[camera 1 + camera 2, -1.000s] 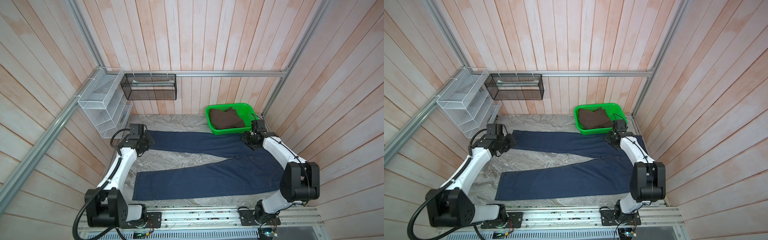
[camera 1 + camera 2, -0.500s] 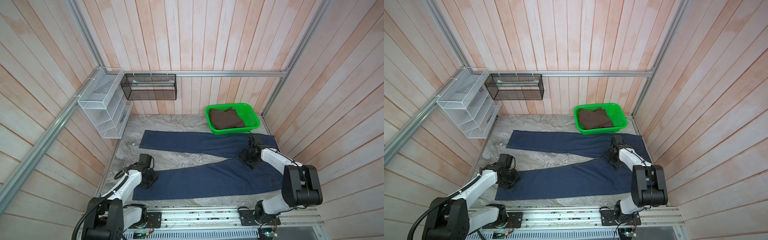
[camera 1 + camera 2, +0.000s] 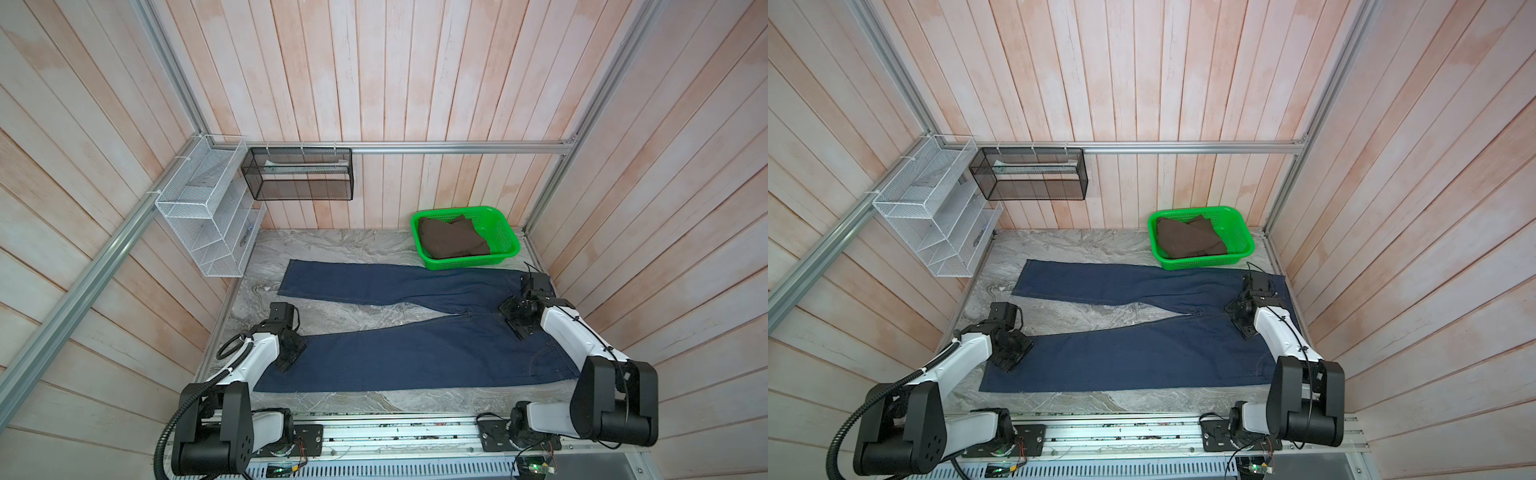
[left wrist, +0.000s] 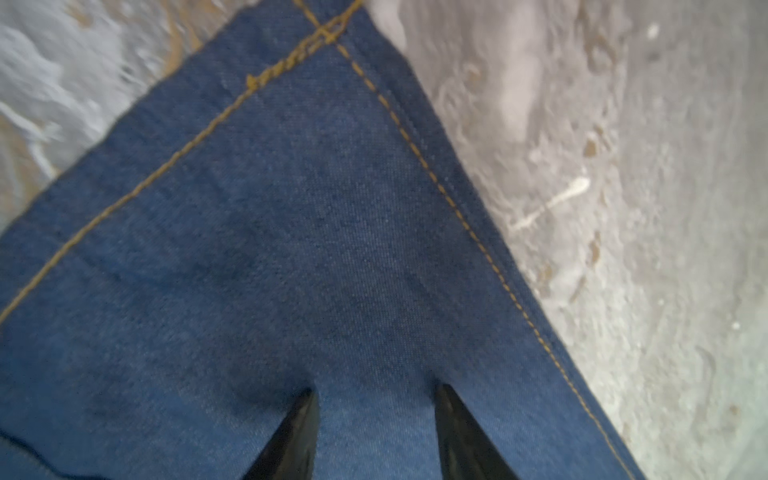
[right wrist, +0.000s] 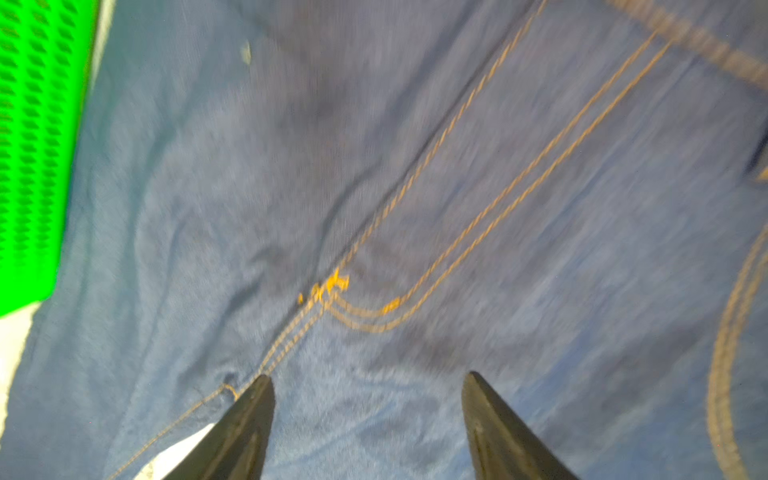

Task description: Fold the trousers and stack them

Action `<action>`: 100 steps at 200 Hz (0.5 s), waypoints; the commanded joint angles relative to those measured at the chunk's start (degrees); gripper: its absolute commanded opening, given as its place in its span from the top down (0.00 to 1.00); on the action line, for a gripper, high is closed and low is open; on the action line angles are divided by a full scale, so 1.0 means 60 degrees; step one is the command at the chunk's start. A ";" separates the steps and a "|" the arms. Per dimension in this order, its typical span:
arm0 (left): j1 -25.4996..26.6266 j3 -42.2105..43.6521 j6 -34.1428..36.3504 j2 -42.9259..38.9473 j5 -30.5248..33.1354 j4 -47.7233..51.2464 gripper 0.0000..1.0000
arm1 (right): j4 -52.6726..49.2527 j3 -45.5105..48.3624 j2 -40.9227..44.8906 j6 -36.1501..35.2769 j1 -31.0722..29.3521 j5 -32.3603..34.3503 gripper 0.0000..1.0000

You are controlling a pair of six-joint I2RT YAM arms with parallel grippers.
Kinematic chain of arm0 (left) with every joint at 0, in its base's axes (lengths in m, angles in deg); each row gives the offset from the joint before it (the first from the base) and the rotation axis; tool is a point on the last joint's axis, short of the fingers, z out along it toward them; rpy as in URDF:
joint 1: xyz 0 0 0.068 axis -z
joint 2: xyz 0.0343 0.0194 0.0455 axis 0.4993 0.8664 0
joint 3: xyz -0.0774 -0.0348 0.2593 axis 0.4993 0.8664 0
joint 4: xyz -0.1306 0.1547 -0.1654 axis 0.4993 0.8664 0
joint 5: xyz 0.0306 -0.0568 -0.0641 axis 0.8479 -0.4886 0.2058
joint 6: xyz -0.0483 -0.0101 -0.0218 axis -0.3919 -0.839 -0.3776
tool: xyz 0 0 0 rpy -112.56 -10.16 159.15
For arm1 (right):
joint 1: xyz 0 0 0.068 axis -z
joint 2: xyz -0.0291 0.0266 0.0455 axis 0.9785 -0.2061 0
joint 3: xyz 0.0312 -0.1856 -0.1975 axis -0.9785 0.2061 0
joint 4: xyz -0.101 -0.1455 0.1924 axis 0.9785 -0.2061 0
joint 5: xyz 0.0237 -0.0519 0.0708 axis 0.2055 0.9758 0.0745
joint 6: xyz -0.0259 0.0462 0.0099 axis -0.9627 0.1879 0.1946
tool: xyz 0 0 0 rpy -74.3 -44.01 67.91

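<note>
Jeans flat, both pincers empty, lining up a fold.
The trousers [image 3: 415, 332] lie spread on the marble table [image 3: 332, 245], legs splayed, waist on the right arm's side. The left gripper [image 4: 374, 390], jaws apart, sits low by the near leg's hem corner. The right gripper [image 5: 368, 378], jaws wide, is over the crotch seam — likely choosing pinch points. The green basket [image 3: 509, 249], holding a brown garment [image 3: 453, 241], crowds the far edge.

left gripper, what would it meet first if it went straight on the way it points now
Probably the trousers: the left gripper, jaws apart, points at denim near a hem corner; whether it touches is unclear.
</note>
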 commanded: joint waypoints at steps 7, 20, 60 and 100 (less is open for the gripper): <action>-0.0146 0.0480 -0.0234 0.0445 0.0770 0.0694 0.51 | -0.0343 -0.0455 -0.0235 0.0255 0.0232 0.0269 0.27; -0.0146 0.0352 -0.0162 0.0205 0.0585 0.0721 0.51 | -0.0431 -0.0731 -0.0469 0.0391 0.0288 0.0327 0.27; 0.0488 -0.1362 -0.0007 -0.1246 -0.0052 0.0977 0.46 | -0.0450 -0.1597 -0.1173 0.0739 0.0424 0.0376 0.26; 0.0817 -0.3626 0.0767 0.0023 -0.0245 0.0830 0.45 | -0.0333 -0.1976 -0.1787 0.0960 0.0554 0.0280 0.26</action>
